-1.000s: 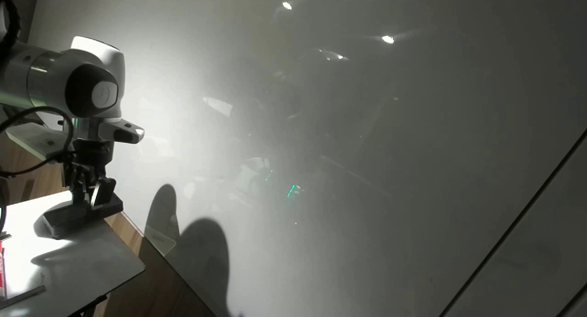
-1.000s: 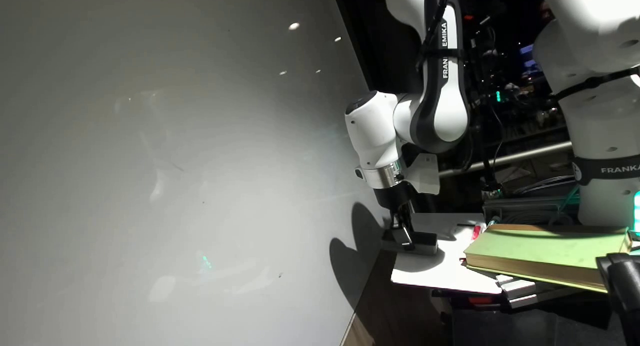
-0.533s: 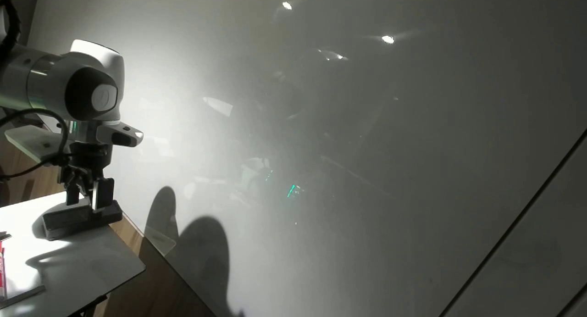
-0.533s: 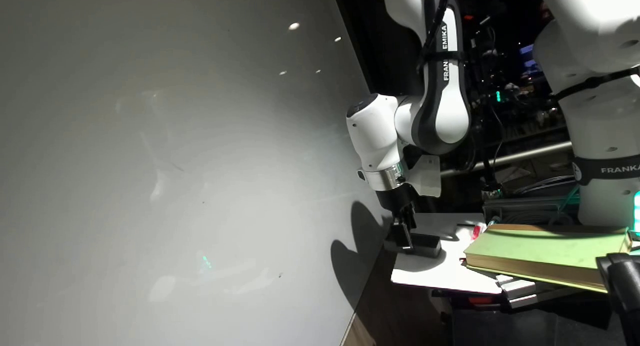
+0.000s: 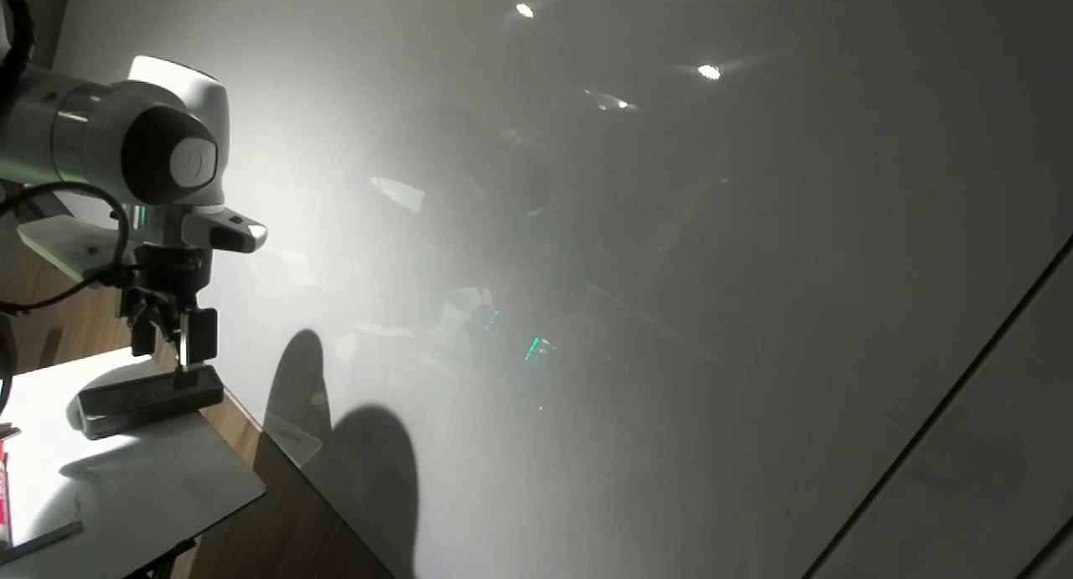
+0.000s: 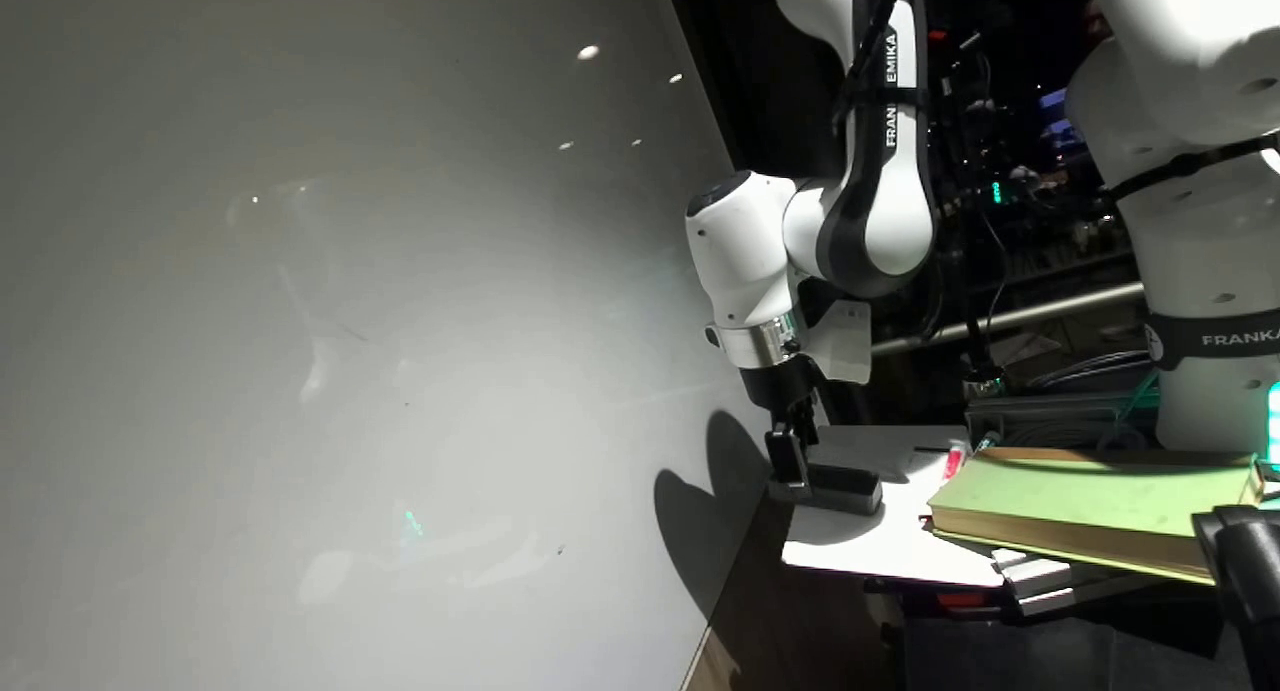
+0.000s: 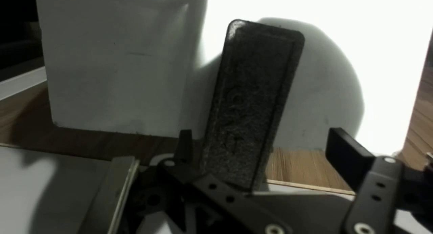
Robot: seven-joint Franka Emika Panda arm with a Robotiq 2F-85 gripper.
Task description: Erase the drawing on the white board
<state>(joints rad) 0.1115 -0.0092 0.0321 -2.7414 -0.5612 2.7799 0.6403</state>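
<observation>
A huge, glossy white board [image 5: 754, 311] fills most of both exterior views, its grey-white face dotted with bright light spots [image 5: 709, 72]. In an exterior view a black diagonal line [image 5: 947, 390] crosses the right-hand side. A tiny dark speck [image 6: 560, 549] shows low on the board; whether it belongs to the drawing cannot be told. Rounded shadows [image 5: 373, 470] fall across the lower part of the board, and a strip of wooden floor [image 5: 268, 520] separates it from a small white table [image 5: 168, 478].

On that table lies a dark, rectangular eraser [image 7: 252, 98] with rounded corners, one end jutting past the edge toward the board. The Panda arm [image 6: 900, 221] reaches down above it, a black cable [image 5: 67, 184] looping beside the wrist. The Robotiq gripper [image 7: 264, 144] is spread wide, its fingers [image 7: 348, 156] well apart, and it has hold of nothing. It hangs over the board-side end of the eraser. In the wrist view the eraser runs up between the fingers, nearer to one than the other, with a gap visible on both sides; whether a fingertip touches its top cannot be told.

A slim dark strip [image 5: 42, 543] lies on the table. In an exterior view a thick green book [image 6: 1090, 491] shows at the right, with a small red object [image 6: 953, 461] just beside it on the table.
</observation>
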